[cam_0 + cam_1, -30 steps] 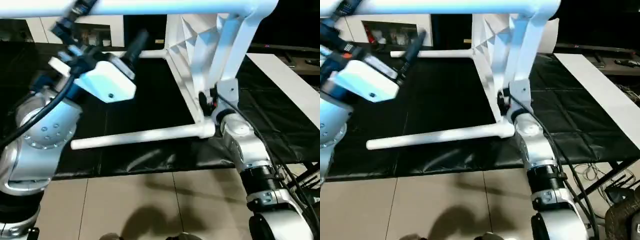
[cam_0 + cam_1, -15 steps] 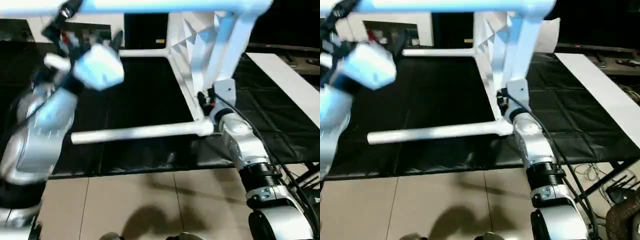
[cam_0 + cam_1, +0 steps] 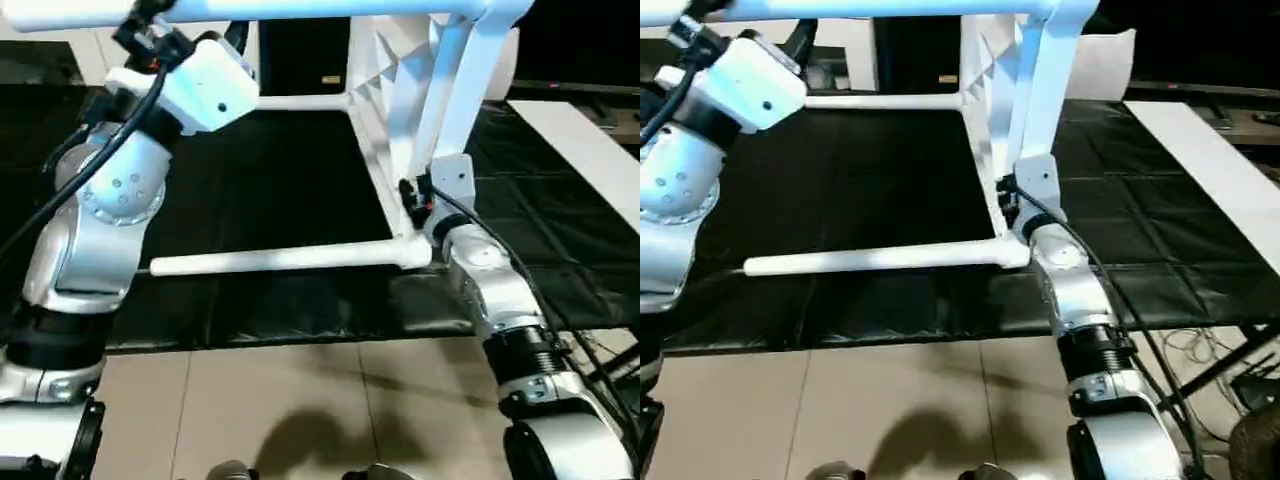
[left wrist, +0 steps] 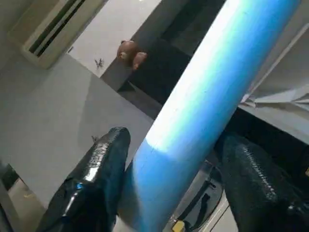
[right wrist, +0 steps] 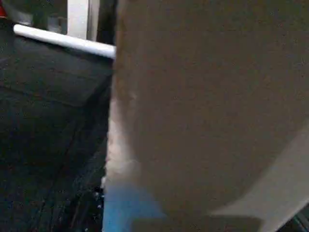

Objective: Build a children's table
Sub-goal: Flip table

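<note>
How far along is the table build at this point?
Done: three legs look seated in the top, which stands on edge: upper leg, near leg, far leg. In hand: the left gripper straddles the upper leg, fingers either side; the right gripper is at the top's near edge. Left: a fourth leg can't be confirmed, and the table isn't yet upright.

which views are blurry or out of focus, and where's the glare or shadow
Right wrist view: the white plastic table top sits very close, a soft brownish blur. Left wrist view: the long white tubular leg looks bluish and soft between the black fingers. Left eye view: dark shadow on the beige floor tiles.
</note>
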